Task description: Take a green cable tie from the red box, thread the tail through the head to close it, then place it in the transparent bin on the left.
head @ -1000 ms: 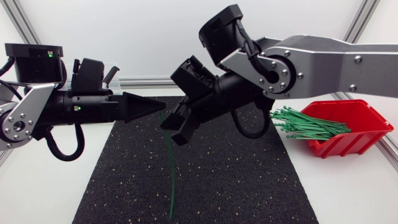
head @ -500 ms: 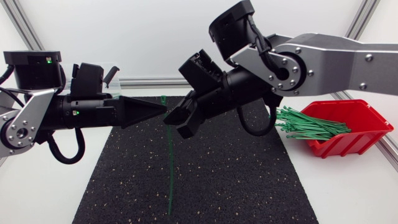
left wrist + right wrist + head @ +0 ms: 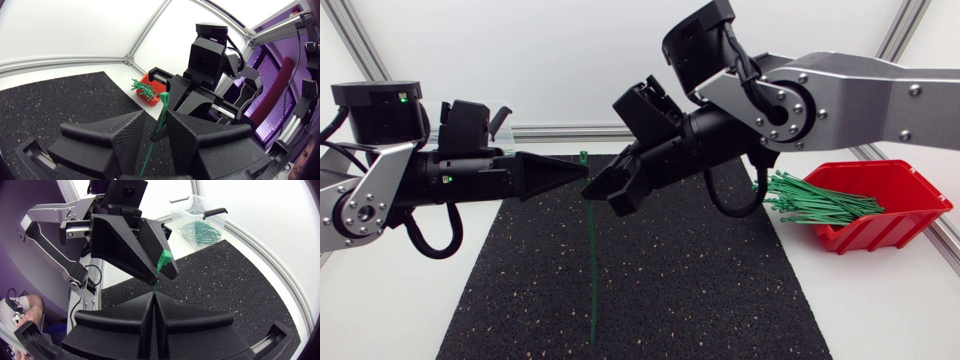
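1. Left gripper (image 3: 582,172) is found open around the green cable tie (image 3: 593,260), just under the tie's head (image 3: 583,156), which stands clear above the fingertips
2. Behind the left arm, the transparent bin (image 3: 176,215) is noted with coiled green ties already lying in it; the tie in hand is well apart from it
3. From the right gripper the strap is seen hanging straight down over the black mat (image 3: 700,290). Its tail end (image 3: 592,338) is low over the near part of the mat, and whether it touches cannot be told. The tail has not been passed through the head, so the tie is recorded as still unclosed
4. Right gripper (image 3: 604,193) is found pinched on the same strap, just beneath the left fingertips, with the two grippers nearly tip to tip
5. Change recorded over the last second: the right gripper was lower, with its fingers already closed on the strap. It has since been raised slightly and kept closed on the strap. The left gripper has stayed in place, and the head is now shown above its tip
6. Judgement: a hold by the right gripper alone is considered established, so picking is done and threading is the step in hand. The long free tail must yet be bent up to the head, and a regrip nearer the tail is thought likely to be needed
7. At the right, the red box (image 3: 910,215) is observed on the table with its bundle of green ties (image 3: 815,200) spilling over its left rim
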